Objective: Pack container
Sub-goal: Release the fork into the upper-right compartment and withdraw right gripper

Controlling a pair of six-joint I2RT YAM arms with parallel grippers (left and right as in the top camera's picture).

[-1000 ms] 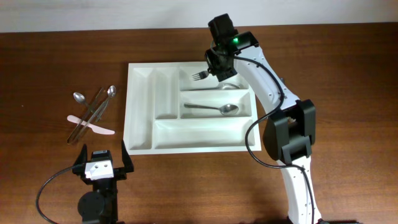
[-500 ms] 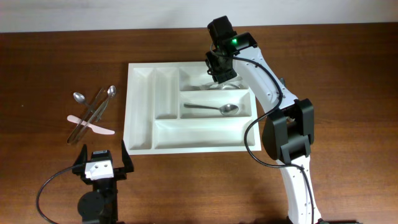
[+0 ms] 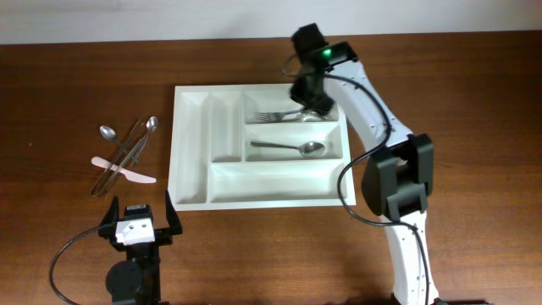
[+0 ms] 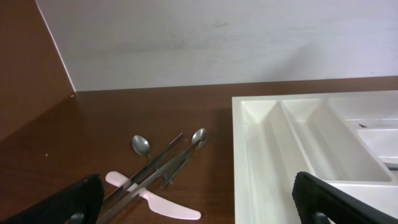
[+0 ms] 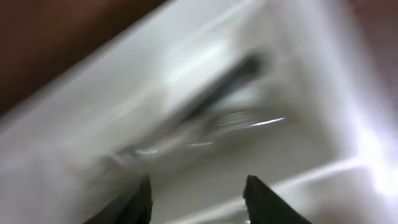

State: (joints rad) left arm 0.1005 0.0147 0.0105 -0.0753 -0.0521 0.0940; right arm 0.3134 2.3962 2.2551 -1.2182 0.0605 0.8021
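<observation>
Overhead shows the right fingers (image 3: 313, 103) parted, empty, low over the fork (image 3: 279, 114) in the container (image 3: 190, 182), left fingers (image 4: 68, 202) wide; a skewed lift could hook its handle out.

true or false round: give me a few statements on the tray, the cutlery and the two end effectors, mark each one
1. A fork lies in the container. True.
2. The spoon shares the fork's compartment. False: it lies in the next compartment, with a divider between them.
3. The pink knife lies in the long compartment. False: it lies on the table, left of the container.
4. The left end effector stands open, holding nothing. True.
5. The right end effector is over the container. True.
</observation>
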